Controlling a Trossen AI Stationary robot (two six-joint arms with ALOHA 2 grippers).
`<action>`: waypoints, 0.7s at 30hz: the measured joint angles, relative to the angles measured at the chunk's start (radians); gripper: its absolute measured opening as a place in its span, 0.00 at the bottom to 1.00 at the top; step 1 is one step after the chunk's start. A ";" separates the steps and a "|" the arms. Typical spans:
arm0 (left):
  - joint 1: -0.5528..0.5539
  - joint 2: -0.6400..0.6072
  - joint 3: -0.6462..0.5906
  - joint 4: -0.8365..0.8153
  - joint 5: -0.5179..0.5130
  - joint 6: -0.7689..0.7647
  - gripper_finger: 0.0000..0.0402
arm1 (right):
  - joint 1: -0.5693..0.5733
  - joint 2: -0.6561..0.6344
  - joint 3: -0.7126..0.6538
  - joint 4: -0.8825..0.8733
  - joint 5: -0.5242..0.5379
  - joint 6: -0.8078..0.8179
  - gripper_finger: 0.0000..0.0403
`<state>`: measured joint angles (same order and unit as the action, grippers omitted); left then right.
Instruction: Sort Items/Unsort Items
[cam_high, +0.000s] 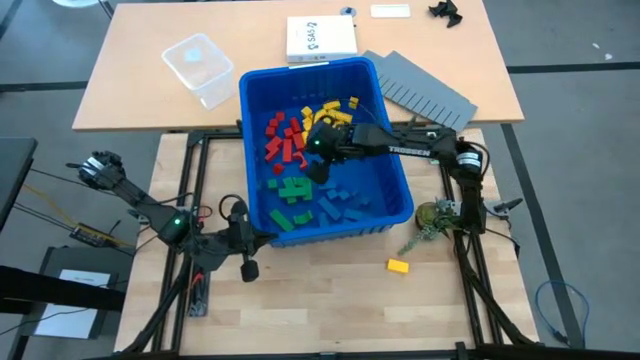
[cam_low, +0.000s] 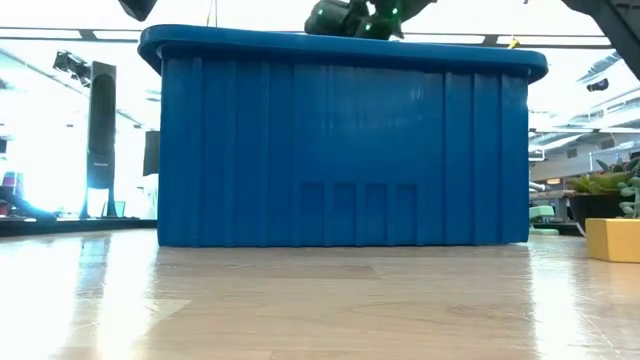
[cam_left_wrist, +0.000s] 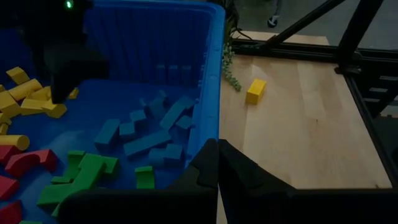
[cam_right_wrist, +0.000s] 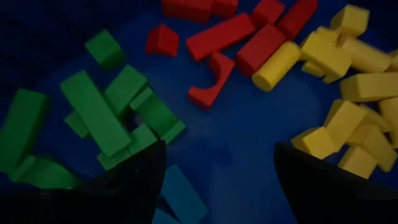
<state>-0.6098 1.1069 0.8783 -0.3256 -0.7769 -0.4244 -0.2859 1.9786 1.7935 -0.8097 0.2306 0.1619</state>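
Right gripper down inside the blue bin, over the bare floor in the middle, arm reaching in across the bin's right rim. Fingers spread wide, nothing between them, blue floor and a blue block by the left finger visible in the gap. Not touching any block, as far as visible.

Left gripper parked just outside the bin's near-left corner, above the bench; fingers clenched together, empty.

Blocks grouped by colour on the bin floor:
- red blocks toward the far-left part, wrist view shows bricks plus one arch piece
- yellow blocks toward the far edge, centre-right; one yellow cylinder lying against the red group
- green blocks on the left side toward the near wall, loosely piled, some overlapping
- blue blocks toward the near-right part, scattered flat

One stray yellow block outside the bin, lying on the bench near its front-right area, well apart from the bin. Small plant just beside the bin's near-right corner, between bin and right arm base.

Behind the bin on the far table: clear tub at left, white box in the middle, grey slotted sheet at right, touching the bin's far-right corner or overlapping it, cannot tell which.
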 joint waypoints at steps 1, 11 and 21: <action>0.000 0.000 0.000 0.001 0.000 0.000 0.03 | -0.002 0.012 0.000 0.000 0.000 0.000 0.73; 0.000 0.000 0.000 0.024 0.000 0.000 0.03 | -0.013 0.068 0.000 -0.015 -0.024 -0.006 0.73; 0.000 0.000 0.000 0.024 0.000 0.000 0.03 | -0.012 0.060 0.000 -0.011 -0.026 0.037 0.73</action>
<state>-0.6098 1.1069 0.8783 -0.3016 -0.7773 -0.4244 -0.2981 2.0385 1.7933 -0.8203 0.2047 0.1988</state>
